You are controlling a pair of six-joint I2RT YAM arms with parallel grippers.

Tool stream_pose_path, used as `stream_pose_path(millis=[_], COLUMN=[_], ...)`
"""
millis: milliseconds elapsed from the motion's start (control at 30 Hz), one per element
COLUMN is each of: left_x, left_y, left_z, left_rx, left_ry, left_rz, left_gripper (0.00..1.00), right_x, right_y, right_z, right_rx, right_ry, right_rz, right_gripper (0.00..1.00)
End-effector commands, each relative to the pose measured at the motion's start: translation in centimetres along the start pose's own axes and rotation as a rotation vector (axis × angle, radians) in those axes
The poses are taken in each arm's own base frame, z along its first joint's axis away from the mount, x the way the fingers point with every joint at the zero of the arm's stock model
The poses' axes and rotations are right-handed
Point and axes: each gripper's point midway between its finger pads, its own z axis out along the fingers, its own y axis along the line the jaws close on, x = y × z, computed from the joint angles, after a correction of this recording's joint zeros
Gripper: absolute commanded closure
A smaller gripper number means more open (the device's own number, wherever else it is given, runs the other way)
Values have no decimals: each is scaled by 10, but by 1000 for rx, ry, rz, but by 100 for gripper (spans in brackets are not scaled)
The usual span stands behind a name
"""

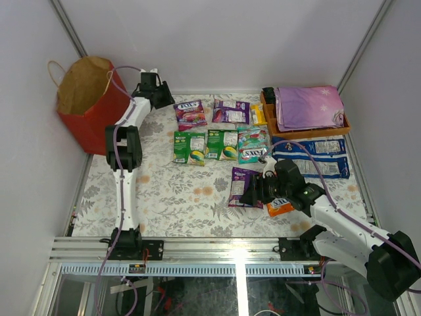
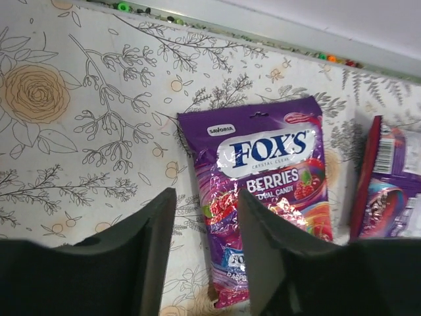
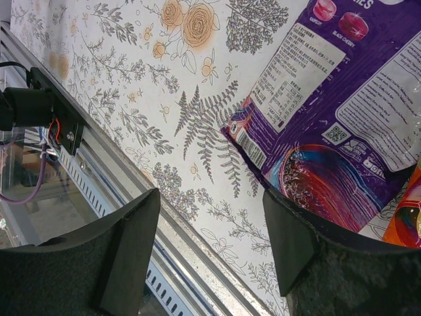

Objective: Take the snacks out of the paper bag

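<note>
On the floral table [image 1: 184, 197], the red paper bag [image 1: 89, 108] stands at the far-left corner, with snack packets [image 1: 222, 145] spread out mid-table. The left gripper [image 2: 205, 197], jaws apart, hovers just left of the FOX'S Berries packet [image 2: 270, 178]. The right gripper [image 3: 210, 197], jaws likewise apart, hovers over a purple packet [image 3: 342, 99].

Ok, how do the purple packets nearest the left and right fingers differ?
The left purple packet lies front up, FOX'S BERRIES logo showing; the right purple packet lies back up, showing small print and a QR code. The left one sits in the far row; the right one lies nearer the front, beside an orange packet. Both lie flat, ungripped.
</note>
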Motion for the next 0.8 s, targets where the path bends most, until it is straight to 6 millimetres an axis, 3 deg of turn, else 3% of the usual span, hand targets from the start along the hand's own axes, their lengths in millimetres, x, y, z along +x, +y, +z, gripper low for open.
stream_pose_path(millis=[0,300,433,767], left_x=[5,20,27,49], left_y=[6,38,46,28], left_z=[8,16,18,51], left_rx=[-142,-331,-377,-340], left_ry=[-52,-68,-68,2], left_rz=[-10,-83,-82,-41], left_gripper=[65,100,100,100], right_x=[-7,-4,-3,-2], right_y=[7,5,5,5], right_z=[-1,-2,-1,-2], right_rx=[-35,-28,-31,-31], right_ry=[-23,-24,-21,-21], right_rz=[-13,-13,-12,-13], right_gripper=[29,28,28,28])
